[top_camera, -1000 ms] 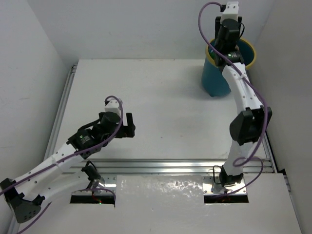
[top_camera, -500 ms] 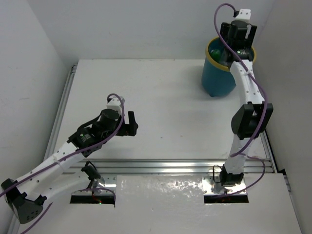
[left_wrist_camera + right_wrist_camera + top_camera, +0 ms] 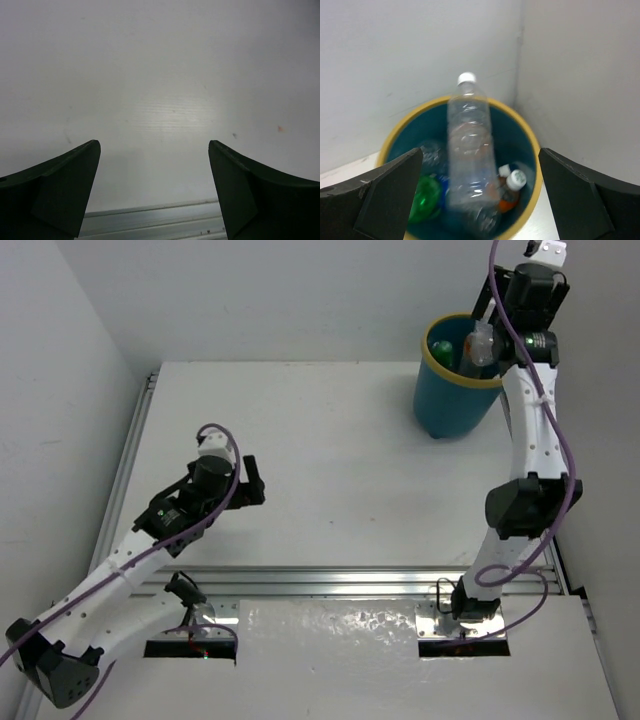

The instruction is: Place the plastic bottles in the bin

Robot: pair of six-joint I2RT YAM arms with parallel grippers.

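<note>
Clear bottle (image 3: 470, 145), blurred, perhaps mid-drop, cap-up over bin (image 3: 512, 132) at 1 o'clock on tabletop (image 3: 330, 440); green bottle (image 3: 425, 200) and orange bottle (image 3: 507, 197) inside. Right claw (image 3: 480, 155) gaping, holding nothing; left claw (image 3: 154, 145) at 9 o'clock likewise. Risk: rebound off piled bottles, over rim.

- Desk (image 3: 330, 470): flat, matt white surface with walls at the back and on both sides.
- Bin (image 3: 450, 405): teal with a yellow rim, standing upright directly on the desk in the far right corner, close to the walls.
- Aluminium rail (image 3: 350, 580): runs along the desk edge opposite the bin.
- Side rail (image 3: 127, 475): lines the desk edge farthest across from the bin.
</note>
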